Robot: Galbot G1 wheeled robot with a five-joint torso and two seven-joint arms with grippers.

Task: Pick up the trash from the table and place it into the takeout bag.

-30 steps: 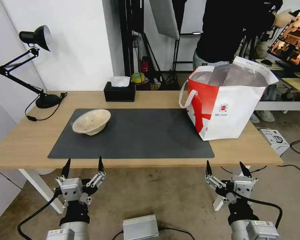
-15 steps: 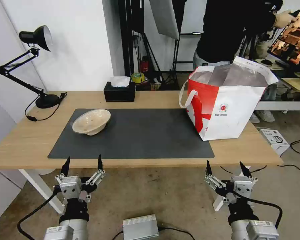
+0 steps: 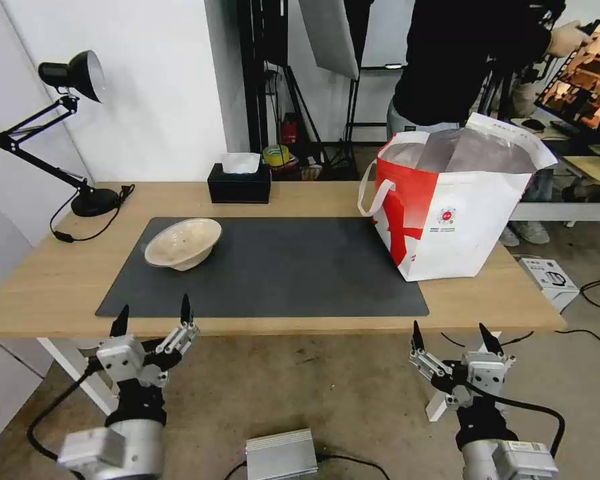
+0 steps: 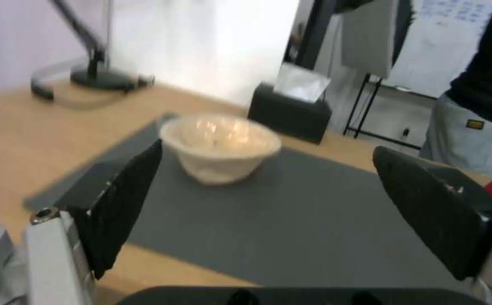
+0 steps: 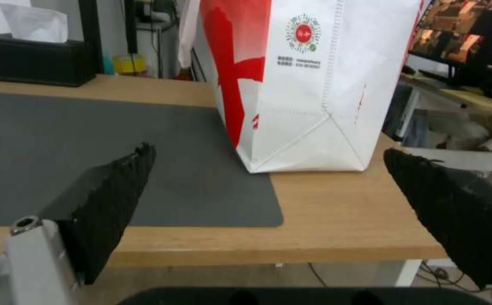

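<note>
The shallow beige pulp bowl [image 3: 183, 243] sits tilted on the left part of the dark grey mat [image 3: 280, 267], which covers the middle of the light-wood table [image 3: 47, 287]. It is the one piece of trash in view on the tabletop, so by the look of it the job is close to finished. The takeout bag [image 3: 447, 213] stands upright at the right end of the mat, its mouth open and silver lining showing, well apart from the bowl.

Over the last second the left gripper [image 3: 150, 317] has lifted from its low waiting spot and swung toward the table's front edge, and it now lines up below the bowl. In the left wrist view the bowl [image 4: 220, 146] shows between the two dark fingers [image 4: 125, 199], which are spread wide with nothing between them. That shift suggests the reach for the bowl has begun, though the gripper is still short of the table and far from contact.

The right gripper [image 3: 450, 337] has not moved; it hangs in front of the table below the bag, jaws spread and empty. The black tissue box [image 3: 239, 183] and desk lamp [image 3: 67, 120] sit along the far edge
</note>
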